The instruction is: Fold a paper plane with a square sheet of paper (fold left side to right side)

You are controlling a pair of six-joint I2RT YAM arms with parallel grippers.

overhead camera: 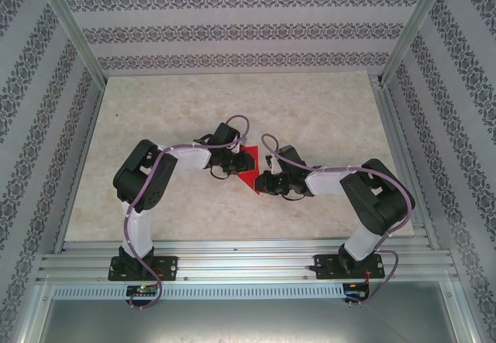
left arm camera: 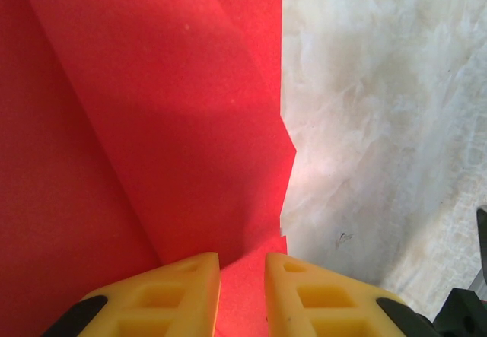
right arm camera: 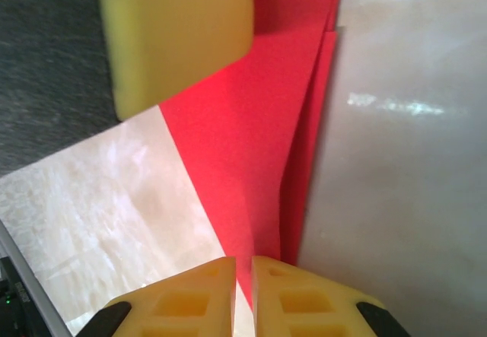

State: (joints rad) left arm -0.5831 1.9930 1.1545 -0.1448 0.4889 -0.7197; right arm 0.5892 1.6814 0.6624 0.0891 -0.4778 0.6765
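As right pincer (right arm camera: 243, 265) nips red paper (right arm camera: 251, 124) on wallpaper-ringed marbled table (overhead camera: 310, 111), left pincer (left arm camera: 242, 259) is partly open over the paper.

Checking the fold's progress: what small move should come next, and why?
Probably lower the right gripper to press the layers flat: its nearly closed jaws straddle the red sheet's narrow end, a flap casts a shadow as if raised, and the left gripper sits over the sheet.

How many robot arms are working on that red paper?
2. The left arm reaches the red paper from its left; the right arm reaches it from its right. None seem hidden.
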